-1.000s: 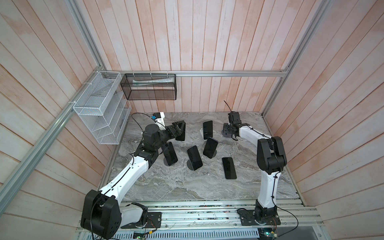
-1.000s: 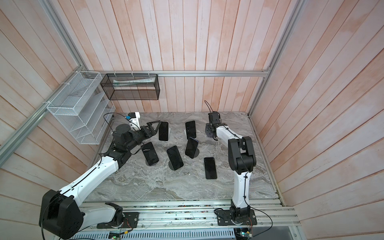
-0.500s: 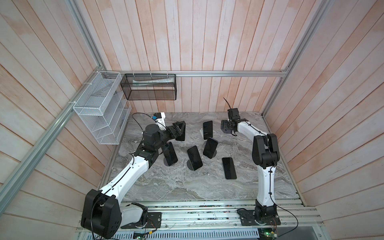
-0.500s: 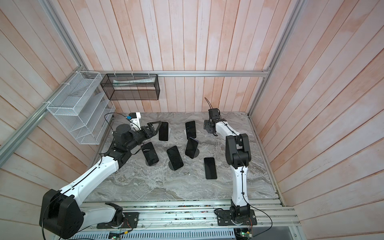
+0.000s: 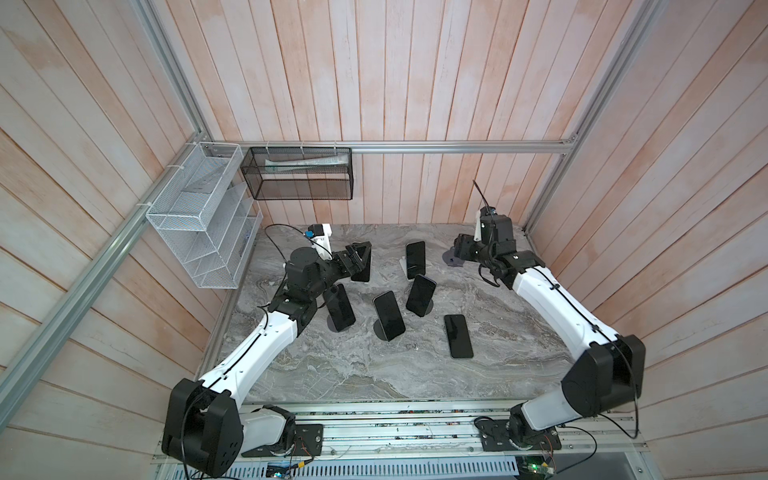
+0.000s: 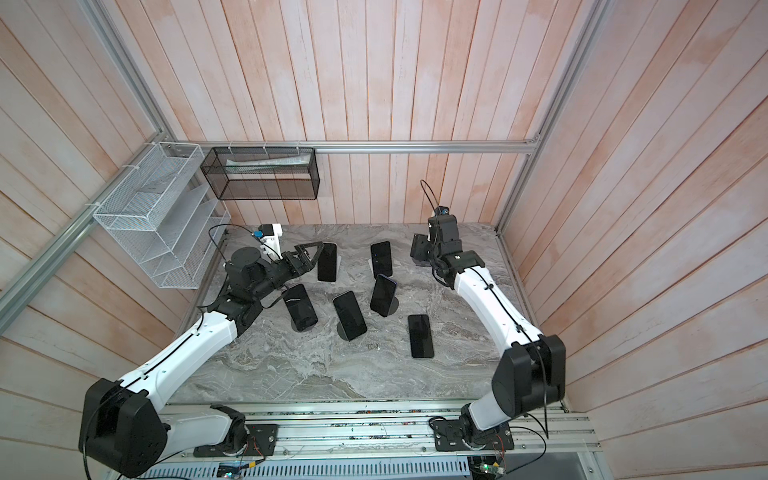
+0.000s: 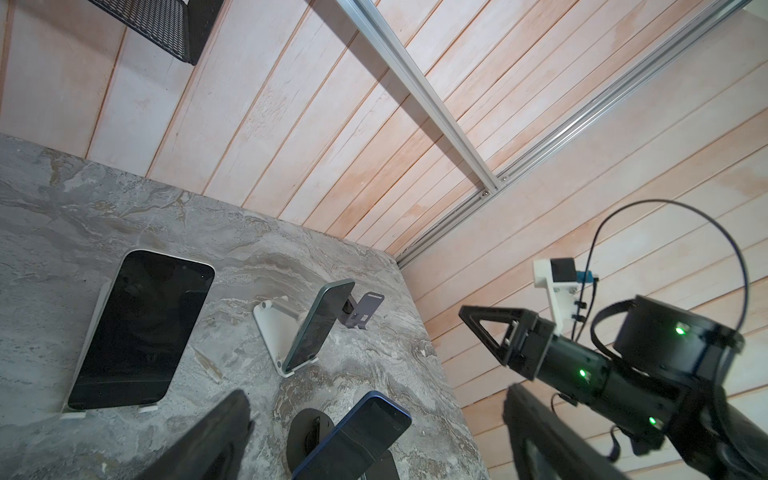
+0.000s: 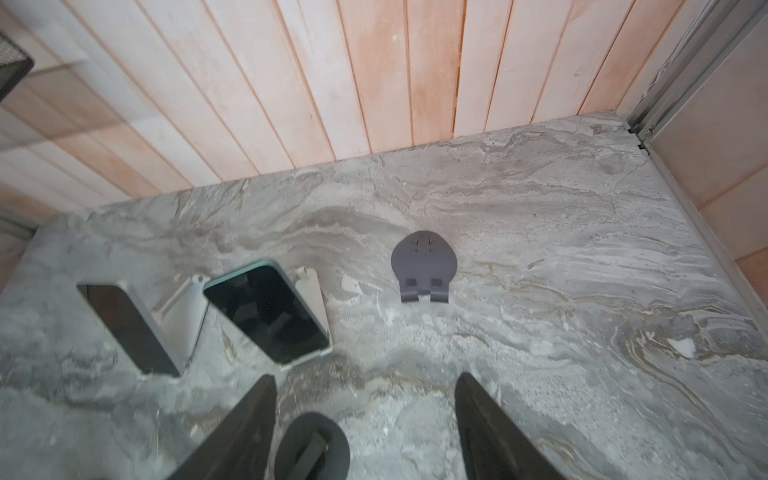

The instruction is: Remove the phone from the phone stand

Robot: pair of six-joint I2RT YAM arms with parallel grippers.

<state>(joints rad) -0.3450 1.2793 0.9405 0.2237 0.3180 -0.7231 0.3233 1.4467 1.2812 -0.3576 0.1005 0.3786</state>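
Gaping empty like the right gripper [image 8: 365,378], the left gripper [image 6: 307,257] hung still, with no phone [image 6: 327,262] or phone stand [image 7: 94,328] within its fingers' reach.

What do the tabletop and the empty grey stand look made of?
Tabletop: stone or a stone-look laminate, matte, going by the grey-brown veining. Grey stand: probably moulded plastic, matte; it has a uniform colour, no glint and thin front lips.

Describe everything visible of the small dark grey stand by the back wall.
The dark grey stand is small, matte and plastic-looking: a rounded plate with two hooked lips at one edge and a notch between them. It holds no phone, rests on the marble table near the back wall, and nothing else touches it.
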